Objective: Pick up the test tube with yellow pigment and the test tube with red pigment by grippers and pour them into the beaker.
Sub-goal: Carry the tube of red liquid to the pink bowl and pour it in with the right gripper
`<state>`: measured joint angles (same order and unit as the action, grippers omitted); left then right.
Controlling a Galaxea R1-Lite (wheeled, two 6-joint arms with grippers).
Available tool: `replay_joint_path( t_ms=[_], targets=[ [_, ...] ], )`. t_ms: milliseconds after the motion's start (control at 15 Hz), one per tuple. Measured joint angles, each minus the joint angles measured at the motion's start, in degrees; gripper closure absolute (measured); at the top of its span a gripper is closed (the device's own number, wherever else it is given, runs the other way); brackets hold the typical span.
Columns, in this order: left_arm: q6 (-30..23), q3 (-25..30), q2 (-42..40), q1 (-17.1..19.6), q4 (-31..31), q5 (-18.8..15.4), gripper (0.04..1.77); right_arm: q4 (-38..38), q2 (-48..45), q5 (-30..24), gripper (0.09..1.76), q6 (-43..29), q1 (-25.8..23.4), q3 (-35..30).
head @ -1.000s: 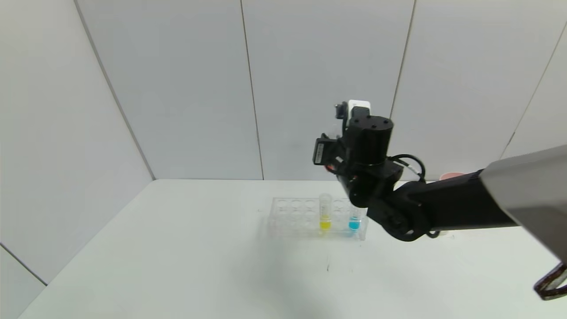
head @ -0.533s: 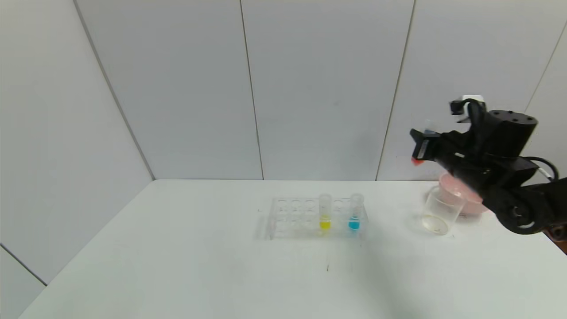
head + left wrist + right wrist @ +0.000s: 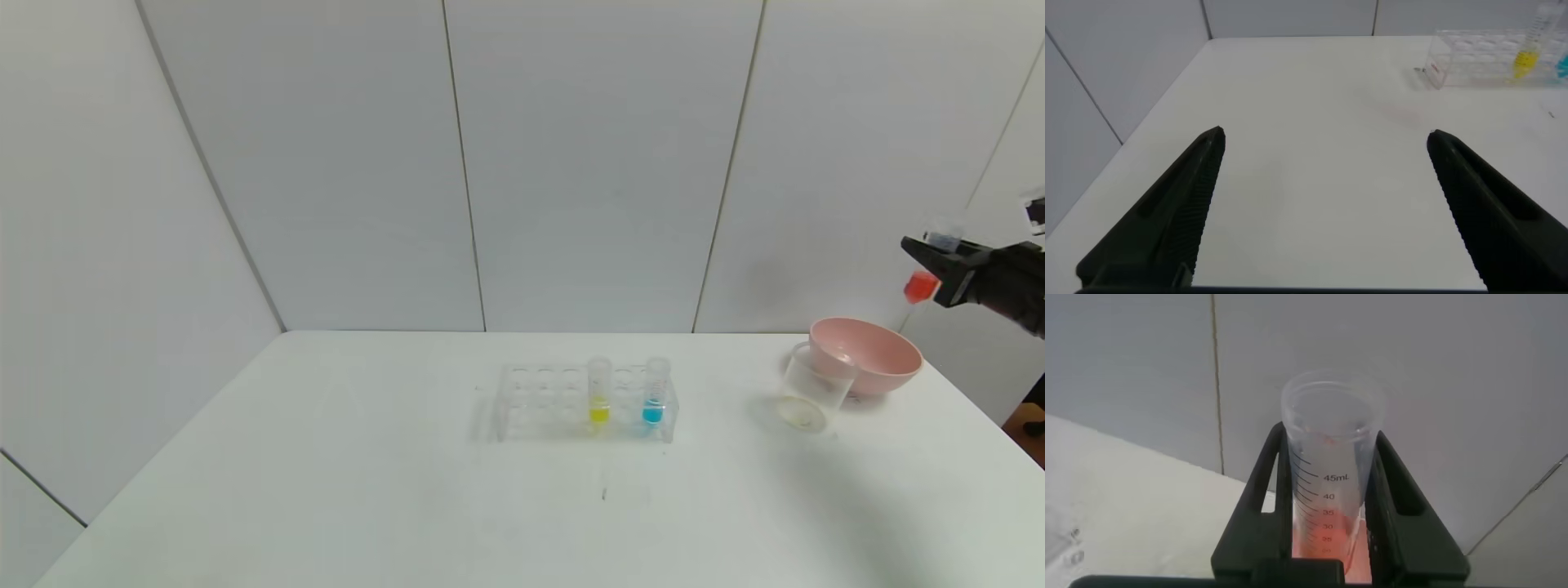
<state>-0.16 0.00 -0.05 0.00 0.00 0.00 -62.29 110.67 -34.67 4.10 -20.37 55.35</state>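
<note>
Head view: right end effector (image 3: 939, 265) grips the red pigment tube (image 3: 921, 286) upright, high beyond the pink bowl (image 3: 865, 363); the beaker (image 3: 812, 398) stands on the bench just beside that bowl, below. Left end effector (image 3: 1323, 204) hangs open; the yellow tube (image 3: 599, 392) waits racked

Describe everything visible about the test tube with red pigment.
The test tube with red pigment is clear plastic with printed graduations up to 45mL, an open round mouth and red-orange liquid at its bottom. It is held roughly upright between the right gripper's jaws, high in the air, right of the pink bowl.
</note>
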Motion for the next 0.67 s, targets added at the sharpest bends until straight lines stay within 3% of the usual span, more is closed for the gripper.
replay_joint_path(
  t_ms=[200,667],
  targets=[
    [0.02,0.00,0.00,0.00,0.00,0.00,0.05,0.00,1.40,-10.52,1.28,8.55,-5.06,0.39],
    [0.00,0.00,0.00,0.00,0.00,0.00,0.05,0.46,5.90,-13.14,1.28,33.43,-2.69,-0.37]
  ],
)
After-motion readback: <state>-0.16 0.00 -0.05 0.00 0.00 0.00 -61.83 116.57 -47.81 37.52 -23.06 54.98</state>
